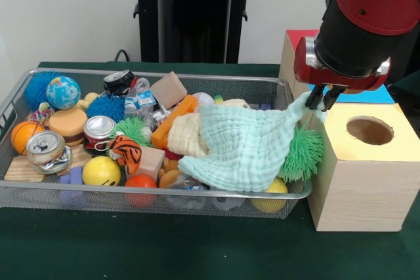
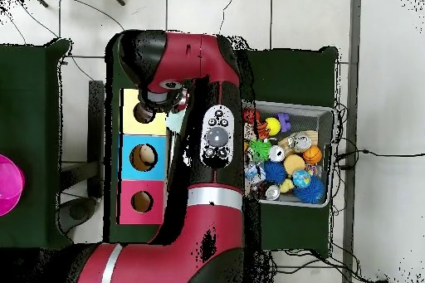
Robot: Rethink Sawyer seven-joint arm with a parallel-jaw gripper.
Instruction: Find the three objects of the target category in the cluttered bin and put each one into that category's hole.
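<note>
Green cloth (image 1: 243, 149) hangs pinched by its corner in the pincer (image 1: 320, 100), right of frame, beside the yellow-topped box (image 1: 357, 175).

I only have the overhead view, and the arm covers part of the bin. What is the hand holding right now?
Observer: In the front view the hand is shut on one corner of a pale green cloth.
Operator: Is the cloth clear of the bin?
Observer: No. Only the pinched corner is lifted; the rest lies draped inside the wire bin.
Operator: Is anything caught up with it?
Observer: I cannot tell, but a green spiky ball sits against the cloth's edge at the bin's end beside the yellow box.
</note>
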